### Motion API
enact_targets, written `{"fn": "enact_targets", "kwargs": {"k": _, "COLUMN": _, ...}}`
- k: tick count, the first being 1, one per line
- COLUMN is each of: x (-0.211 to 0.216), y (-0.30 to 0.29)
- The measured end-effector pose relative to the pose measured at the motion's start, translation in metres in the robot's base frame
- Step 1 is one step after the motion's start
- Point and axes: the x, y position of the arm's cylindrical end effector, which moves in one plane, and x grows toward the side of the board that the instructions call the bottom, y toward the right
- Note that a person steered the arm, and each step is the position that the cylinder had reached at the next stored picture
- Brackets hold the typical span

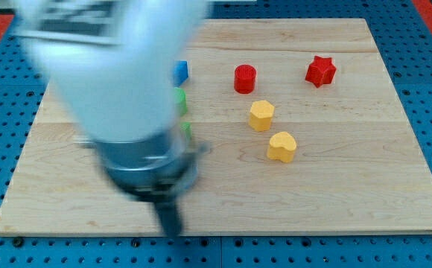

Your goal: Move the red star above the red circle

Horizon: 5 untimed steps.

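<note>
Red star-shaped block (320,71) near far right corner of wooden tabletop (365,186), level with red cylindrical block (245,78), not above. End effector: gripless rod, my tip (171,231) at near edge, well apart.

- You see bright, even light with faint shadows.
- The arm (119,82) is heavily blurred; the blocks and wooden board (350,186) stay sharp.
</note>
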Motion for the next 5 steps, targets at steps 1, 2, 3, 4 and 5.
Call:
{"fn": "enact_targets", "kwargs": {"k": 1, "x": -0.010, "y": 0.123}}
{"fn": "enact_targets", "kwargs": {"k": 2, "x": -0.050, "y": 0.211}}
{"fn": "enact_targets", "kwargs": {"k": 3, "x": -0.112, "y": 0.276}}
{"fn": "enact_targets", "kwargs": {"k": 4, "x": -0.159, "y": 0.313}}
{"fn": "enact_targets", "kwargs": {"k": 5, "x": -0.207, "y": 0.303}}
